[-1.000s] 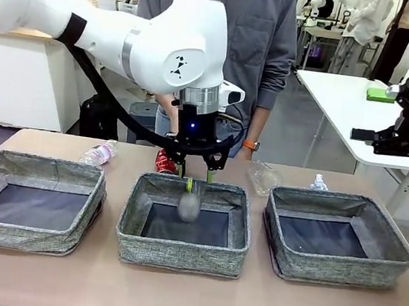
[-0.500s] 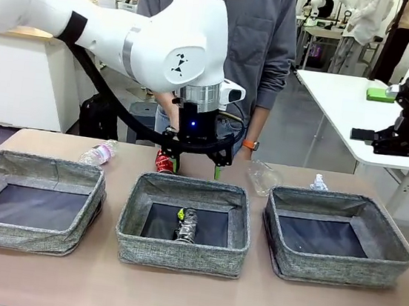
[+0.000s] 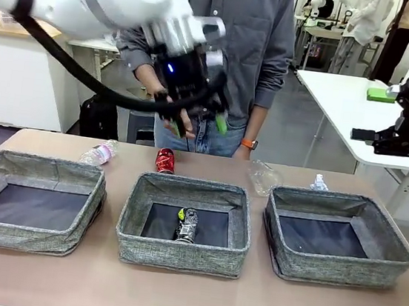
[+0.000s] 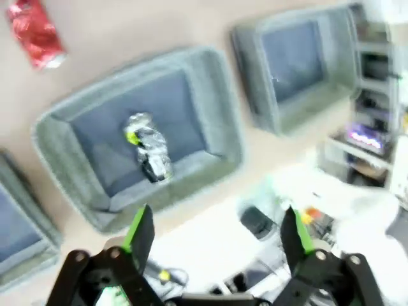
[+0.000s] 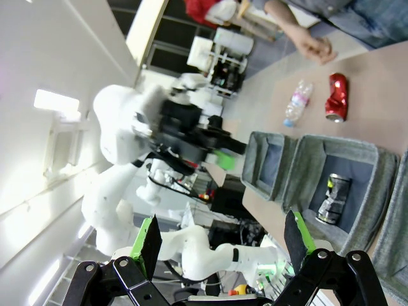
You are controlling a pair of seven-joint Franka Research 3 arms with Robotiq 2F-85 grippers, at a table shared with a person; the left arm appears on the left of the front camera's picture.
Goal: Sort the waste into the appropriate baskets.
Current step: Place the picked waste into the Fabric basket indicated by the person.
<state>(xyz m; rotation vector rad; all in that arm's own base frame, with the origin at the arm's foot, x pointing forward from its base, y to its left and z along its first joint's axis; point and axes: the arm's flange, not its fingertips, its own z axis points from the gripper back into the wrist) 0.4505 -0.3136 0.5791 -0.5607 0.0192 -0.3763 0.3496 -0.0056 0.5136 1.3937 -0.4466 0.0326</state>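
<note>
Picking the next piece is your job now; the left gripper [image 3: 197,124] hangs high over the far side of the bench [image 3: 186,300], jaws spread and empty, and the dark can [image 3: 186,225] lies on the floor of the middle basket [image 3: 180,256]. The red can [image 3: 165,160] sits just behind that basket, nearest that gripper; come down from straight above, span its narrow body, and keep clear of the basket's far wall and the person [image 3: 268,56] close behind; it probably belongs with the dark can. The right gripper [image 5: 223,237] is spread wide too, parked off to the side; the clear bottle [image 3: 263,177] by the right basket [image 3: 339,272] suits it better.
</note>
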